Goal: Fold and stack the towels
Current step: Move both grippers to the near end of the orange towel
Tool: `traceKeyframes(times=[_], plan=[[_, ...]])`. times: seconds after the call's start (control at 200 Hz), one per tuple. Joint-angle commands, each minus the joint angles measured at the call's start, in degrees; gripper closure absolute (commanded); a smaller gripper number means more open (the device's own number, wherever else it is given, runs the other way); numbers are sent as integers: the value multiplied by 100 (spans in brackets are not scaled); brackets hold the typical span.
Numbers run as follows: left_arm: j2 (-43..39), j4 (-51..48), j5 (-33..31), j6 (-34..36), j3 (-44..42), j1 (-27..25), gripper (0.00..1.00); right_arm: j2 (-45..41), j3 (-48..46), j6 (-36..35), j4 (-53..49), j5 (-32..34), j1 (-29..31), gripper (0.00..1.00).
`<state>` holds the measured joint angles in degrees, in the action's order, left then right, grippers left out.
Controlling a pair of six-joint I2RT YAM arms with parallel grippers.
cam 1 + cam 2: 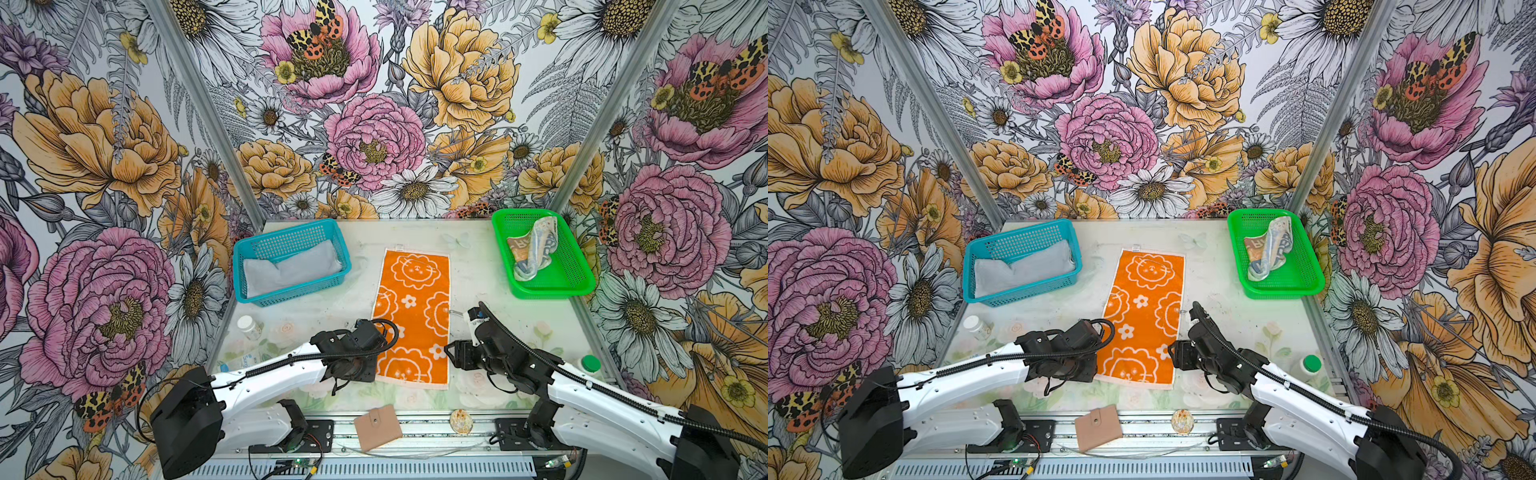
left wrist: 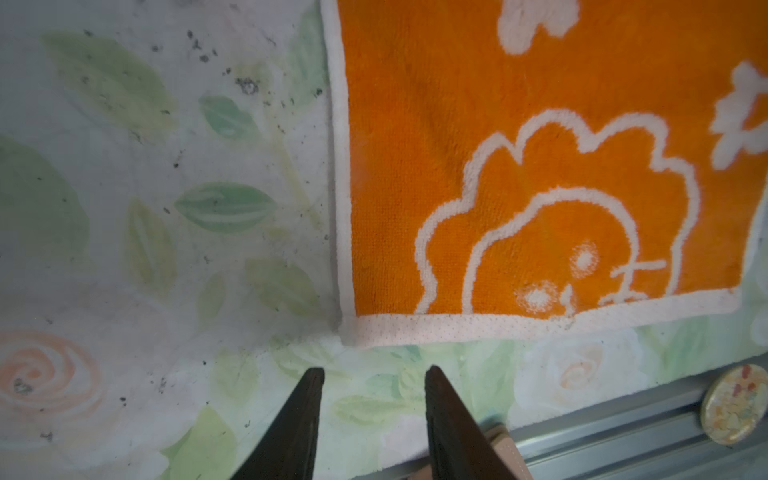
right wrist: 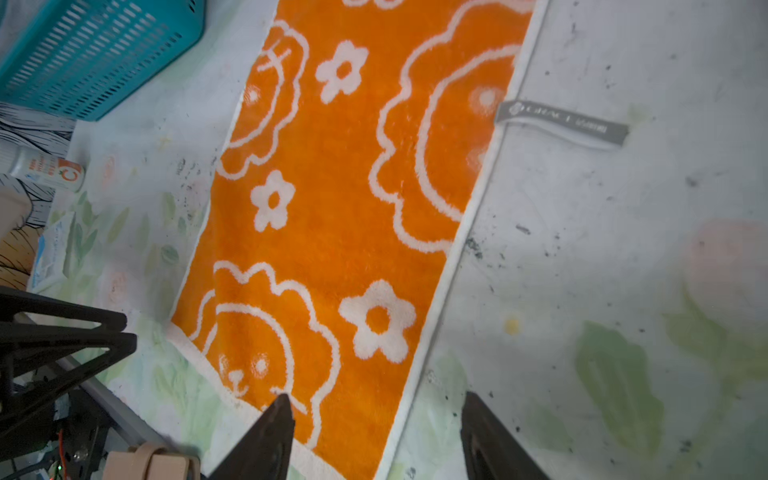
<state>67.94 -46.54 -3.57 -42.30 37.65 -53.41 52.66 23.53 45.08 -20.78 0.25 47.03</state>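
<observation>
An orange-and-cream towel point(image 1: 411, 316) with flower drawings lies flat and unfolded mid-table in both top views. A light grey towel point(image 1: 291, 268) sits in the blue basket point(image 1: 291, 293) at back left. The lettered towel point(image 1: 534, 249) lies crumpled in the green basket point(image 1: 557, 286) at back right. My left gripper point(image 2: 374, 372) is open and empty, just short of the orange towel's point(image 2: 540, 166) near-left corner. My right gripper point(image 3: 376, 399) is open over the orange towel's point(image 3: 340, 187) near-right corner, one finger over the cloth, the other over bare table.
A tan wallet point(image 1: 377, 427) and a round disc point(image 1: 461, 421) lie on the front rail. A white bottle point(image 1: 248, 326) and a blue-white packet point(image 1: 245, 361) sit at the left edge, a green-capped bottle point(image 1: 590, 363) at the right. A grey label point(image 3: 565, 122) sticks out from the orange towel's right edge.
</observation>
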Motion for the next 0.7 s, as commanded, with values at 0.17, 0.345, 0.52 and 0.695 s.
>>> traceKeyframes(times=[0.17, 0.345, 0.52, 0.695], plan=[[524, 309, -3, -264, -180, -139, 62, -60, -176, 867, -114, 434, 723, 36], [906, 501, -191, -309, -187, -203, 66, -116, -215, 1101, -299, 499, 1029, 37], [993, 665, -284, -361, -206, -227, 69, -149, -275, 1306, -457, 611, 1306, 39], [998, 733, -390, -305, -105, -242, 69, -167, -357, 1476, -488, 684, 1517, 40]])
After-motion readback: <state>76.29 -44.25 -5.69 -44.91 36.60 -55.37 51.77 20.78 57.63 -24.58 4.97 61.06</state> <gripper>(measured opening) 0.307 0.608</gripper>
